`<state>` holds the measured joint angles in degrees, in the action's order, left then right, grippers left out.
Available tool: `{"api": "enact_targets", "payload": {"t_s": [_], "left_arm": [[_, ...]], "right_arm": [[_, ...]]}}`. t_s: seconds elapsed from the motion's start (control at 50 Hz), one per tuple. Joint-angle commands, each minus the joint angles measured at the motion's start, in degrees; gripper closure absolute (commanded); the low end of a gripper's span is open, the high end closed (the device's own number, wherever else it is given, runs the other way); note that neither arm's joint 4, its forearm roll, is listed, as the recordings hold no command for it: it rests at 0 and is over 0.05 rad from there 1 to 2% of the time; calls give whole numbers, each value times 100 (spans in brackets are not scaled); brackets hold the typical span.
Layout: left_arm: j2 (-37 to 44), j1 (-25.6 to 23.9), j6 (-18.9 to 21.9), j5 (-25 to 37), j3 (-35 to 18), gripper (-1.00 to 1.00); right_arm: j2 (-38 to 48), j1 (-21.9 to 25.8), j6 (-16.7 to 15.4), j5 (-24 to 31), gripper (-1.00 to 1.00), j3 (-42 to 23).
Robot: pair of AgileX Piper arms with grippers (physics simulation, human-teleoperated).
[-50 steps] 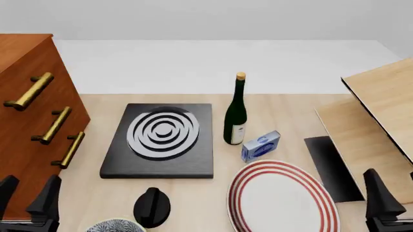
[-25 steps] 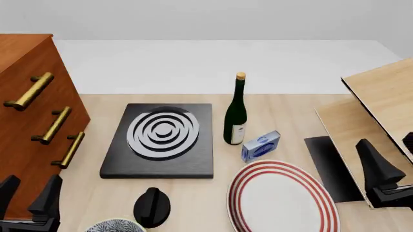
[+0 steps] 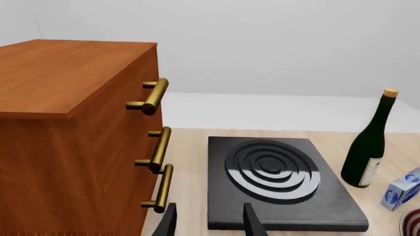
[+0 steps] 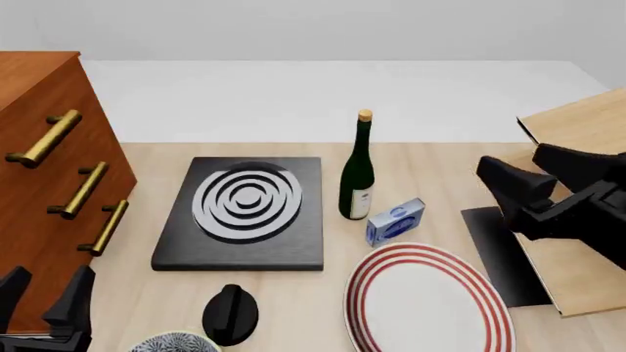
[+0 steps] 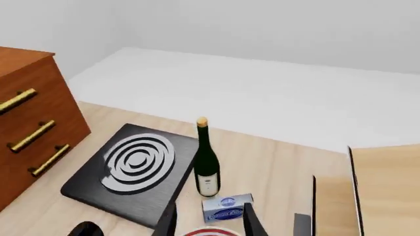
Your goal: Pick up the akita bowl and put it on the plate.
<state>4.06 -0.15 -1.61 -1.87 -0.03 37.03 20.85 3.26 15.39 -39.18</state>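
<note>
The bowl (image 4: 176, 342) sits at the near edge of the bench (image 4: 430, 169), just right of the left end effector (image 4: 44, 297), whose fingers stand parted and empty. The plate (image 4: 429, 301) lies near right. The right end effector (image 4: 533, 183), raised over the right side, is also parted and empty, well apart from the bowl.

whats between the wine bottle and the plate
In the front view, a small blue box stands on the table between the wine bottle and the plate, close beside the bottle's base.
</note>
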Motion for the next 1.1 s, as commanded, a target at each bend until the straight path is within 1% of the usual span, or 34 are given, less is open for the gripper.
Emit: {"api": "enact_targets", "payload": {"t_s": [0.02, 0.06, 0.08, 0.1, 0.12, 0.14, 0.16, 0.22, 0.26, 0.28, 0.32, 0.36, 0.4, 0.42, 0.44, 0.46, 0.5, 0.52, 0.54, 0.56, 0.58, 0.6, 0.62, 0.72, 0.74, 0.88, 1.0, 1.1], "left_arm": [[-45, -13, 41, 55, 0, -100], [-21, -17, 43, 39, 1, -100], [-16, -19, 44, 34, 1, -100], [4, -24, 46, 19, 1, -100], [24, -25, 50, 0, 2, -100], [51, -26, 50, -26, 2, -100], [79, -28, 47, -53, 2, -100], [81, -27, 49, -57, 2, -100], [88, -17, 44, -61, 2, -100], [117, -10, 31, -75, 2, -100], [109, -5, 19, -62, 2, -100], [88, -6, 18, -45, 2, -100], [87, -7, 14, -43, 2, -100], [95, -7, 9, -51, 2, -100], [89, -7, 6, -43, 2, -100], [81, -10, 7, -34, 2, -100], [74, -20, 12, -27, 2, -100], [82, -19, 6, -30, 1, -100], [103, -24, -4, -39, 1, -100], [99, -29, -2, -33, 1, -100], [83, -35, 6, -18, 1, -100], [83, -36, 6, -15, 1, -100], [86, -33, -1, -15, 1, -100], [167, -34, 3, -71, 1, -100], [247, -30, -16, -115, 1, -100], [388, -78, -78, -208, 1, -100], [379, -71, -81, -206, 1, -100], [361, -83, -77, -191, 2, -100]], "right_arm": [[796, 664, 569, 863, -100, -699], [962, 933, 704, 1055, -100, -821], [1051, 950, 801, 1084, -100, -873], [1130, 975, 787, 1102, -100, -944], [1253, 1085, 922, 1179, -100, -982], [1330, 1266, 891, 1261, -100, -1035], [1433, 1354, 938, 1315, -100, -1078], [1626, 1724, 1183, 1383, -100, -1184], [1861, 1759, 1167, 1438, -100, -1316], [1931, 1855, 1059, 1488, -100, -1395], [2036, 1974, 1173, 1511, -100, -1419], [2097, 2382, 1310, 1607, -100, -1433], [2106, 2364, 1406, 1542, -100, -1495], [2171, 2405, 1345, 1552, -100, -1565], [2284, 2533, 1188, 1619, -100, -1611], [2372, 2574, 1198, 1628, -100, -1587], [2503, 2893, 1172, 1629, -100, -1580], [2539, 2872, 1285, 1611, -100, -1582], [2572, 2964, 1473, 1577, -100, -1589], [2617, 3050, 1454, 1572, -100, -1641], [2696, 3005, 1397, 1566, -100, -1733], [2739, 3002, 1422, 1560, -100, -1782], [2808, 3186, 1473, 1559, -100, -1761], [3134, 3369, 1444, 1557, -100, -1886], [3185, 3355, 1461, 1557, -100, -1925], [3487, 3665, 1549, 1711, -100, -2175], [3704, 4062, 1707, 1675, -100, -2217], [3856, 4202, 1757, 1650, -100, -2300]]}}
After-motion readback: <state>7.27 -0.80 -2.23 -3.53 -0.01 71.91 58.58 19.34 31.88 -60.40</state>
